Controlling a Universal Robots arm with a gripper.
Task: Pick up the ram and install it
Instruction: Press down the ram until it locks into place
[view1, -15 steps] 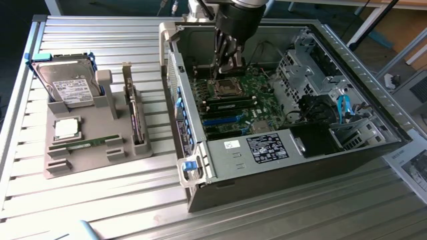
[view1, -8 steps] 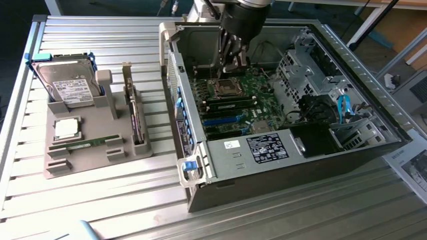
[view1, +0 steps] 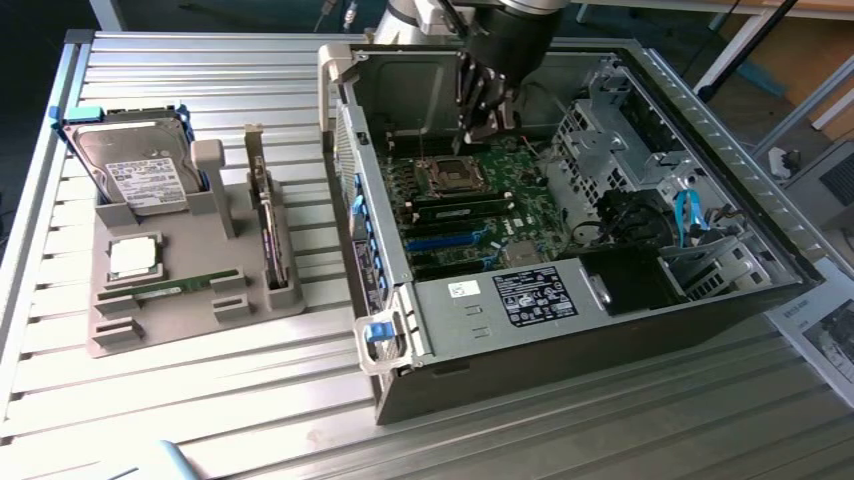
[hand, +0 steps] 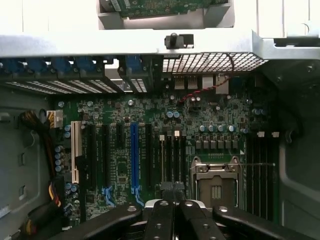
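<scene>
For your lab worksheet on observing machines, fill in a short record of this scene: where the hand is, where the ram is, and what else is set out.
hand: inside the open case, above the motherboard, near the CPU socket
ram: green stick standing on edge on the tray, outside the case
tray also holds: hard drive, processor
case: side panel off, resting on the table
tray position: on the exterior view's left of the case

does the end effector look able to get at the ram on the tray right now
Probably, but not straight across: the end effector sits inside the open case, whose wall stands between it and the ram. The ram stands uncovered on the tray, free from above.
</scene>
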